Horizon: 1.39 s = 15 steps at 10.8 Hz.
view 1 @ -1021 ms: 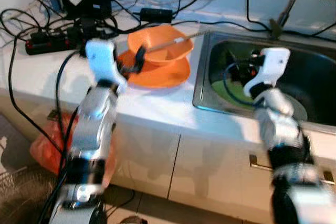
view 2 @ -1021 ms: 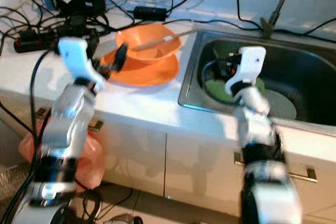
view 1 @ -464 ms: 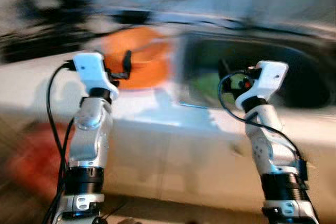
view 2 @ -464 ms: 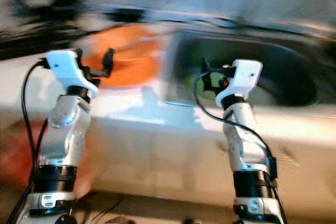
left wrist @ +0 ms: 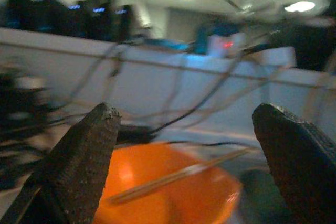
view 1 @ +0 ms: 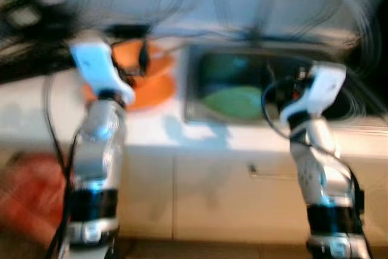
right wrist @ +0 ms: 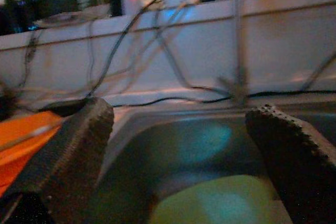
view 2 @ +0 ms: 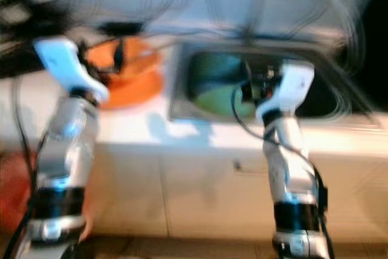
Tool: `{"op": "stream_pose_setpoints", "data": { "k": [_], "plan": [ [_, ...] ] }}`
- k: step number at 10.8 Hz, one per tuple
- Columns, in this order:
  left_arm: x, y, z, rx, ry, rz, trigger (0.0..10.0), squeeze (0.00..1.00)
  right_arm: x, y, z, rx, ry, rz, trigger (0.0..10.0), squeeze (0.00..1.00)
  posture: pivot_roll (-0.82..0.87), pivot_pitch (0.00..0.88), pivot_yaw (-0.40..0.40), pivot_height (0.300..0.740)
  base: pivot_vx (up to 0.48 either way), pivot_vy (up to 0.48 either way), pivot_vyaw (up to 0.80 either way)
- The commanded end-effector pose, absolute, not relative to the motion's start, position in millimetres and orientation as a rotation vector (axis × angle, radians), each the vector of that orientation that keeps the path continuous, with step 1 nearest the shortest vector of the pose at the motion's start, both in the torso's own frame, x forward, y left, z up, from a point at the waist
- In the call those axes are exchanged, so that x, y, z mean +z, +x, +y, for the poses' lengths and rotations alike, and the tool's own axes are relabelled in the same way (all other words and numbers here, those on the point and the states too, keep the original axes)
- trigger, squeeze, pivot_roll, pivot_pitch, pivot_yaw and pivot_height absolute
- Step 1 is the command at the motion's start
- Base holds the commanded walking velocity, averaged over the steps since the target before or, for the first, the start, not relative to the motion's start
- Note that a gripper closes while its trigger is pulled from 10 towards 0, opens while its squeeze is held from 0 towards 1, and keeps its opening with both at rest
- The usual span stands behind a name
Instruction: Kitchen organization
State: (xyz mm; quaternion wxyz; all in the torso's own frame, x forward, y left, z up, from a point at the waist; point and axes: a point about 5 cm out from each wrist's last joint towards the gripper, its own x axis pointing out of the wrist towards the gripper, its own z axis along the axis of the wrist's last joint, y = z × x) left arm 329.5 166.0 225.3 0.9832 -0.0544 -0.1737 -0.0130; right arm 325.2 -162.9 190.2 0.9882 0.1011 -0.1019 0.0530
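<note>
A glossy orange plastic bowl (left wrist: 173,198) sits near a dull metal sink (right wrist: 157,145); both pincers' fingers (right wrist: 68,156) look rough, matt black.

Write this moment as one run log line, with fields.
view: blurred | left gripper: open, before orange bowl | right gripper: open, facing sink | green plate: in sink

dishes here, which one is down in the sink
The green plate, lying flat in the sink basin. The orange bowl with its orange plate sits on the counter beside the sink.
</note>
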Motion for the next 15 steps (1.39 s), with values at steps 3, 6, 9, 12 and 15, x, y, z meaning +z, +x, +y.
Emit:
{"op": "stream_pose_setpoints", "data": {
  "k": [3, 6, 9, 12, 15],
  "plan": [
    [230.2, 330.6, 169.4, 0.0, -0.122, -0.339, 10.0, 0.0, 193.4, 326.6, -160.1, 0.11, 0.208, -0.199, 10.0, 0.01, 0.07, 0.0, -0.031, 0.74, 0.359, 0.101, 0.0],
    [230.1, 332.6, 168.6, -0.001, -0.119, -0.322, 10.0, 0.0, 193.2, 327.8, -157.5, 0.112, 0.214, -0.197, 10.0, 0.01, 0.07, 0.0, -0.027, 0.74, 0.0, 0.0, 0.0],
    [227.9, 339.3, 165.5, -0.01, -0.105, -0.269, 10.0, 0.0, 192.5, 329.3, -154.5, 0.12, 0.219, -0.188, 10.0, 0.02, 0.08, 0.0, -0.019, 0.74, 0.0, 0.0, 0.0],
    [227.8, 359.7, 170.2, -0.028, -0.101, -0.147, 10.0, 0.0, 191.8, 328.8, -152.3, 0.127, 0.239, -0.172, 10.0, 0.0, 0.08, 0.0, -0.014, 0.74, 0.0, 0.0, 0.0],
    [243.3, 378.7, 174.2, -0.053, -0.072, -0.13, 10.0, 0.0, 189.3, 325.6, -150.7, 0.143, 0.272, -0.146, 10.0, 0.0, 0.07, 0.0, -0.01, 0.74, 0.0, 0.0, 0.0]
  ]
}}
